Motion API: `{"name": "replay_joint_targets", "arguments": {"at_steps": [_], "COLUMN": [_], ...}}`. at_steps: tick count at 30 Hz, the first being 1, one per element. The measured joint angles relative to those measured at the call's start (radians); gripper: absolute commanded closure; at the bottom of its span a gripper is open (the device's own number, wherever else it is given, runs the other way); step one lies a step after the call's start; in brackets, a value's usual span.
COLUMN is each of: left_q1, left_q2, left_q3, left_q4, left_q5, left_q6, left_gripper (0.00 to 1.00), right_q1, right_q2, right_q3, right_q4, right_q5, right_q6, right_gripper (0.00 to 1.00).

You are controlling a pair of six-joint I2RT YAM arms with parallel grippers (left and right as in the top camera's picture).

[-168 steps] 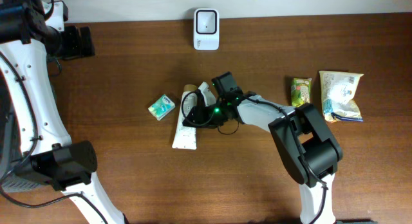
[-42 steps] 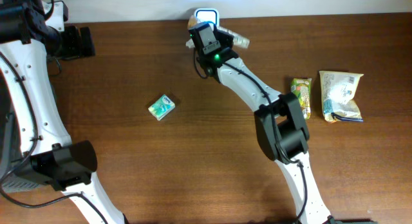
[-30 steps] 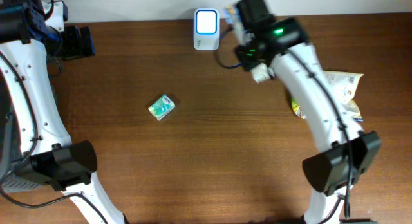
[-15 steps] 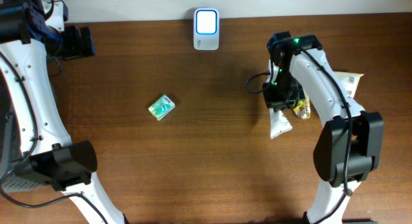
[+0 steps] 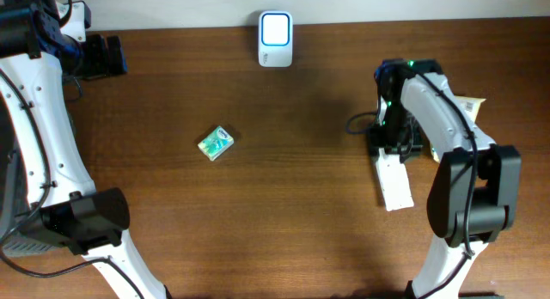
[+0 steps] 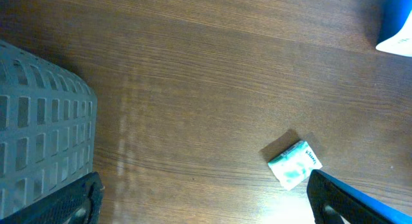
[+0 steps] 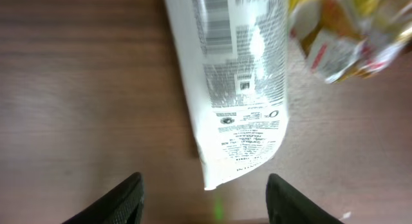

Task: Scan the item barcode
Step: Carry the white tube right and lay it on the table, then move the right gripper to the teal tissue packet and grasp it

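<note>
White arms with black joints

Dark brown wood-grain table; pale wall strip along far edge; grey perforated basket at left.

Blurred, unreadable print on tube

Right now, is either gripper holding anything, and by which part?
Nothing is held. The right gripper is open, the white tube lying on the table ahead of it. The left gripper is open and empty.
</note>
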Motion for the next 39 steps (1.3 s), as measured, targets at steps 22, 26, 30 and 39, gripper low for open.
{"name": "replay_joint_targets", "arguments": {"at_steps": [22,26,30,39], "left_q1": [0.000,0.000,0.000,0.000], "left_q2": [0.000,0.000,0.000,0.000], "left_q3": [0.000,0.000,0.000,0.000], "left_q4": [0.000,0.000,0.000,0.000], "left_q5": [0.000,0.000,0.000,0.000], "left_q6": [0.000,0.000,0.000,0.000], "left_gripper": [0.01,0.01,0.01,0.01], "right_q1": [0.483,0.534,0.581,0.709], "right_q2": [0.239,0.333,0.396,0.423], "right_q3": [0.349,0.346,0.343,0.343], "right_q4": [0.609,0.700,0.922,0.938], "right_q5": [-0.494,-0.493,-0.467,-0.381], "right_q6": [0.132,0.238,0.274,0.268], "right_gripper": [0.33,0.34,0.34,0.39]}}
